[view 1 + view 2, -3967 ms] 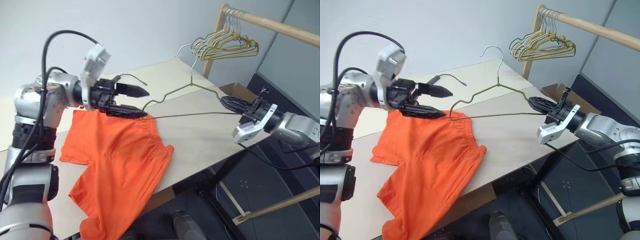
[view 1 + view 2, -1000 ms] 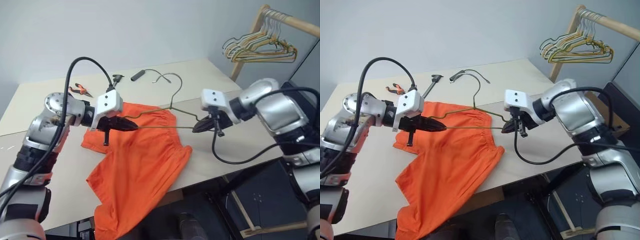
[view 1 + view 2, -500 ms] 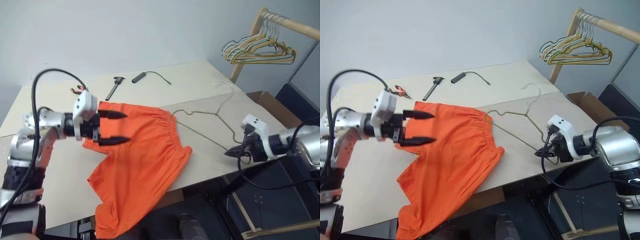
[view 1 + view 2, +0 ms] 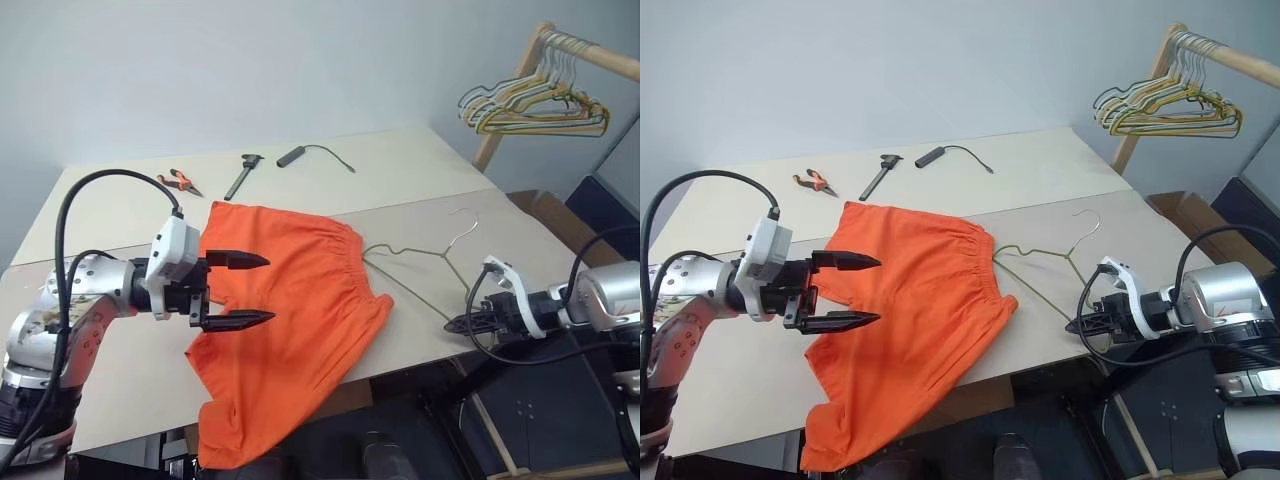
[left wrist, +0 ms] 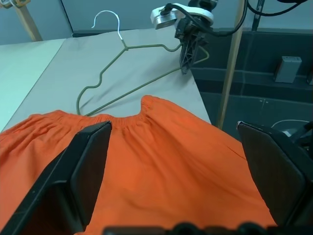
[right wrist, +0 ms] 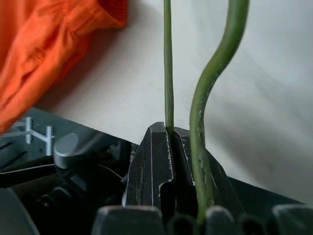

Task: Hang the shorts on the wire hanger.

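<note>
Fingers of the right gripper (image 4: 1077, 325), lower right, pinch one corner of the thin grey-green wire hanger (image 4: 1045, 262) to hold it just above the beige table (image 4: 1040, 170), while the left gripper (image 4: 255, 291), spread wide and empty, hovers over the bright orange fabric shorts (image 4: 290, 300) at centre, seemingly to grab them.

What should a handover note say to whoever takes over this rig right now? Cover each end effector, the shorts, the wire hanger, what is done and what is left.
Left end effector: open, holding nothing, over the shorts' left edge.
Right end effector: shut on the wire hanger at its corner near the table edge.
Shorts: spread on the table, one leg draping off the front.
Hanger: held just above the table beside the waistband, not in the shorts.
Done: hanger gripped.
Left: hang the shorts on it.
</note>
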Available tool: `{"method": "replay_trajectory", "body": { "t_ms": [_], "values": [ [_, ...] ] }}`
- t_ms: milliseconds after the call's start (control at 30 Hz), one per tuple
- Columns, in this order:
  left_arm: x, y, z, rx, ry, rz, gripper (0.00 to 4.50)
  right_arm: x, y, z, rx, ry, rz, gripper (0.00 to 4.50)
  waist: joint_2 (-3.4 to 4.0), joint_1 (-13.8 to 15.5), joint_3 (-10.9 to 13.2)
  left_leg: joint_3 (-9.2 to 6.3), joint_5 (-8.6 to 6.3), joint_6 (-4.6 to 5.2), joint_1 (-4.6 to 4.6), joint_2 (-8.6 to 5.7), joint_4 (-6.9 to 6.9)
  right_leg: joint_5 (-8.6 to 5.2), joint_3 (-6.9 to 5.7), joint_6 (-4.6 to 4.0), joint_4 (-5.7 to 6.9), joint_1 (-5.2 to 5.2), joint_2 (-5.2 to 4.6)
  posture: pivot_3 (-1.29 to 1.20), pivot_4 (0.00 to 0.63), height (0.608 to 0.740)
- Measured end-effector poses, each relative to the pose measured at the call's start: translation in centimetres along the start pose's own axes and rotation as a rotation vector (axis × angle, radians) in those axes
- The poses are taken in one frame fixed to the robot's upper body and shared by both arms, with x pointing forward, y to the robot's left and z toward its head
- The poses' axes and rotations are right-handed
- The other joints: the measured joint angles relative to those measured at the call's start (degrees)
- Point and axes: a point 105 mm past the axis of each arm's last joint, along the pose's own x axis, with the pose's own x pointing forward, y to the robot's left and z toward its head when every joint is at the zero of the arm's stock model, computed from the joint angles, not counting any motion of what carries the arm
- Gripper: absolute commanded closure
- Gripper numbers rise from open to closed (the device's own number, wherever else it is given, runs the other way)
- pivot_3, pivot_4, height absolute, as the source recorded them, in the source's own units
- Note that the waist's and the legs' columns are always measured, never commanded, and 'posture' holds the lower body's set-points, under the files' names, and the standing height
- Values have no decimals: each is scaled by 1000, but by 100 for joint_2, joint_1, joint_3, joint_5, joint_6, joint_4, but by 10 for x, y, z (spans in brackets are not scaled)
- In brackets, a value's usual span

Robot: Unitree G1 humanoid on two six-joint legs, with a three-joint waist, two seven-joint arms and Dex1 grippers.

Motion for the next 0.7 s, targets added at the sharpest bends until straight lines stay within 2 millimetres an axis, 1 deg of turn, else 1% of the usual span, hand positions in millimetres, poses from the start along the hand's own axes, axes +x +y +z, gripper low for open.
{"method": "replay_trajectory", "body": {
  "t_ms": [267, 367, 433, 533, 600, 633, 700],
  "values": [
    [-4, 2, 3, 8, 2, 17, 36, -1, 15, 0, -22, -1, 101, 4500, -2, 68, 30, 1, -1, 1, -2, 0, 0, -1, -1, 2, -4, -1, 3, -28, 80, 740],
    [-5, 1, 3, 4, 6, 14, 36, -7, 21, -6, -36, 17, 139, 4500, -2, 90, 44, 1, -1, 2, -2, 1, 0, -2, -1, 3, -6, -1, 3, -28, 80, 740],
    [-6, 0, 2, -1, 11, 8, 36, -10, 23, -13, -48, 56, 134, 4500, -2, 96, 48, 2, -2, 3, -2, 4, 0, -3, -2, 4, -7, -1, 5, -19, 78, 740],
    [-7, -1, 3, 6, 20, -3, 36, 1, 22, -17, -44, 95, 135, 4500, -7, 87, 51, 8, -2, 3, 1, 9, 0, -3, -1, 4, -13, 3, 10, -8, 71, 740],
    [-8, -2, 3, 10, 28, -11, 36, 16, 23, -9, -33, 85, 156, 4500, -7, 64, 52, 13, -1, 3, 1, 8, 0, -3, 2, 4, -12, 1, 10, -4, 68, 740],
    [-8, -2, 3, 11, 32, -14, 36, 25, 23, 1, -30, 67, 162, 4500, -8, 43, 52, 16, -1, 2, 2, 8, -1, -2, 4, 3, -12, 2, 12, 7, 62, 740],
    [-8, -2, 3, 18, 36, -23, 36, 35, 23, 14, -33, 38, 161, 4500, -6, 62, 54, 13, -1, 2, 0, 5, -2, -2, 4, 3, -10, -4, 12, 18, 59, 740]
  ]
}}
